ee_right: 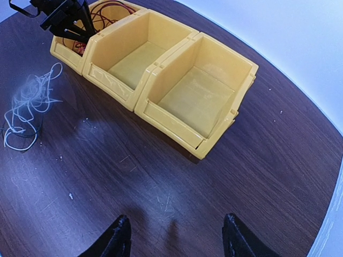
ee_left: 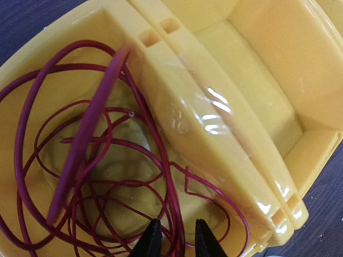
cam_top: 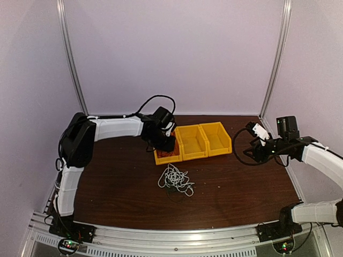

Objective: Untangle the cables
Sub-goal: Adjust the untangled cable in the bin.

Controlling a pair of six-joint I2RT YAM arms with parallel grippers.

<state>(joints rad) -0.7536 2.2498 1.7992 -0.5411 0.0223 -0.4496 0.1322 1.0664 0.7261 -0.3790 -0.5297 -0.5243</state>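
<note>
Where your left jaws dip into the end bin [ee_right: 64, 52], the wrist view's bottom edge cuts off all but their tips. Red cable [ee_left: 80, 160] strands run between them, and you cannot tell whether they pinch. Your right jaws stand wide apart above bare tabletop [ee_right: 161, 176]. The white cables [cam_top: 176, 179] lie clumped on the tabletop near that bin, and a dark strand beneath them barely shows.

Robot test booth: plain walls [cam_top: 171, 53], aluminium rail [cam_top: 177, 238], table [cam_top: 123, 182].

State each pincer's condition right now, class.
Left pincer: open, red cable strands between its tips.
Right pincer: open, empty.
</note>
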